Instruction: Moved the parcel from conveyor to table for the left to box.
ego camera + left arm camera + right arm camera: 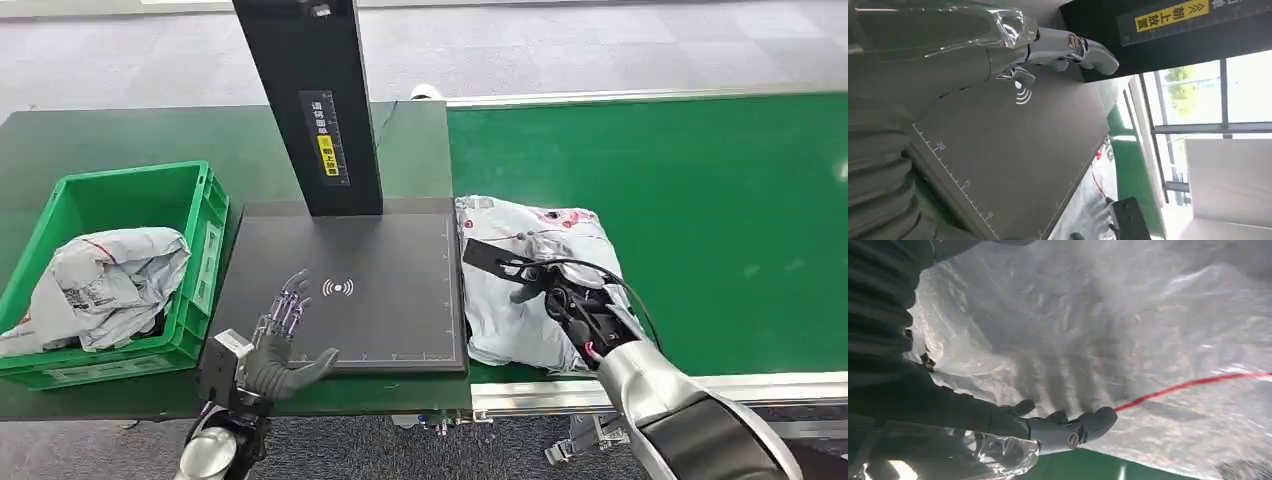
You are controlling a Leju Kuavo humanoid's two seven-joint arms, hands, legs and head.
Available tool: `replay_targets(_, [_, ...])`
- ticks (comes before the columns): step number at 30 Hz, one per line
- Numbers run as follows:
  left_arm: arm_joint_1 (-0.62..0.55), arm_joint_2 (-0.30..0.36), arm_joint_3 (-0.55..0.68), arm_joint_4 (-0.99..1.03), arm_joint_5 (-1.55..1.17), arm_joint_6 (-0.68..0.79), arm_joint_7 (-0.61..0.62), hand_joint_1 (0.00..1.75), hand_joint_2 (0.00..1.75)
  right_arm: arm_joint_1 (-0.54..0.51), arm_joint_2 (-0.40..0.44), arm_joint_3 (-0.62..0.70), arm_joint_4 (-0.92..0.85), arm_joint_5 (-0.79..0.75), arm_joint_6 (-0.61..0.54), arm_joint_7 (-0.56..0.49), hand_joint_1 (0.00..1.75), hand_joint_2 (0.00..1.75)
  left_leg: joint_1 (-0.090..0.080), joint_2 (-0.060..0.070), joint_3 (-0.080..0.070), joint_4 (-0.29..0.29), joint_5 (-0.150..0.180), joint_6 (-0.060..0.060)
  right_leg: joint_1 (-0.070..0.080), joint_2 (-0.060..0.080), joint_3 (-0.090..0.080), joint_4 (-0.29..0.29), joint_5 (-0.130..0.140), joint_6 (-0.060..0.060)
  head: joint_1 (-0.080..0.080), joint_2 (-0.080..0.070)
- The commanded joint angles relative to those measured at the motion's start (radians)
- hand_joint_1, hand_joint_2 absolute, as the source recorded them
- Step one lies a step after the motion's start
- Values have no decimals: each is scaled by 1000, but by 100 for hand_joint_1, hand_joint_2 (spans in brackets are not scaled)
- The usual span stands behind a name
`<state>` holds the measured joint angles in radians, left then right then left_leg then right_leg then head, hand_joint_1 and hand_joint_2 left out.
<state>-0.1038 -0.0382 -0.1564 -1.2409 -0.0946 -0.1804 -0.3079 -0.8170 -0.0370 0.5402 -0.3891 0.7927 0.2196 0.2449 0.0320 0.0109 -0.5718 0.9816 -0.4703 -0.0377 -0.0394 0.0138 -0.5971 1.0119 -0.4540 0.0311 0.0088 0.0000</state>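
Head view gives me a green crate (205, 215) at the table's left end with a crumpled grey bag (105, 285) inside, and a black post (312, 105) rising from the dark scanner pad (390, 300), which lies between crate and belt. Beyond the dark green table (100, 135) lies grey floor. My left hand (280, 340) hovers at the pad's near edge, fingers spread, holding nothing. The parcel (520, 290) lies on the green conveyor (720, 220), against the pad; my right hand (570, 300) rests on it, grip unclear.
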Motion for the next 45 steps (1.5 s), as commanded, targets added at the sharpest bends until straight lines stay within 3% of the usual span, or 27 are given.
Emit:
replay_targets(1, [0, -25, 16, 25, -7, -4, 11, 0, 175, -56, -11, -60, 106, -5, 81, 4, 0, 175, 0, -2, 1, -1, 0, 2, 0, -2, 1, 0, 0, -2, 0, 0])
replay_targets(9, [-2, -25, 16, 25, -7, -4, 11, 0, 175, -56, -10, -60, 106, -4, 81, 4, 0, 175, 0, -1, 0, 0, 0, 2, 0, -1, 0, 0, 0, -2, 0, 0])
replay_targets(17, [-61, -28, 8, 100, -10, -13, -3, 0, 175, -58, 0, -118, 114, -40, 195, -32, 2, 175, 0, -3, 1, -1, 0, 3, 1, -3, 2, -1, 0, -4, 0, 0])
replay_targets(18, [-62, -28, 7, 101, -11, -14, -3, 0, 175, -58, -1, -118, 113, -40, 200, -41, 17, 175, 0, -2, 1, 0, 0, 2, 0, -2, 1, 0, 0, -3, 0, 0])
replay_targets(19, [-61, -27, 7, 102, -10, -14, -5, 0, 175, -56, -2, -115, 111, -38, 206, -57, 166, 175, -1, -2, 1, 0, 0, 2, 0, -2, 1, 0, 0, -2, 0, 0])
replay_targets(20, [-57, -26, 8, 101, -10, -14, -7, 0, 175, -55, -1, -115, 110, -38, 211, -70, 175, 175, 0, -2, 1, -1, 0, 3, 1, -3, 2, -1, 0, -3, 0, 0])
replay_targets(45, [-26, -11, 29, 78, -10, -4, -20, 0, 175, -72, 19, -88, 108, -13, 253, -133, 175, 175, 0, 0, 1, 0, 0, 2, 0, -1, 1, 0, 0, -3, 0, 0])
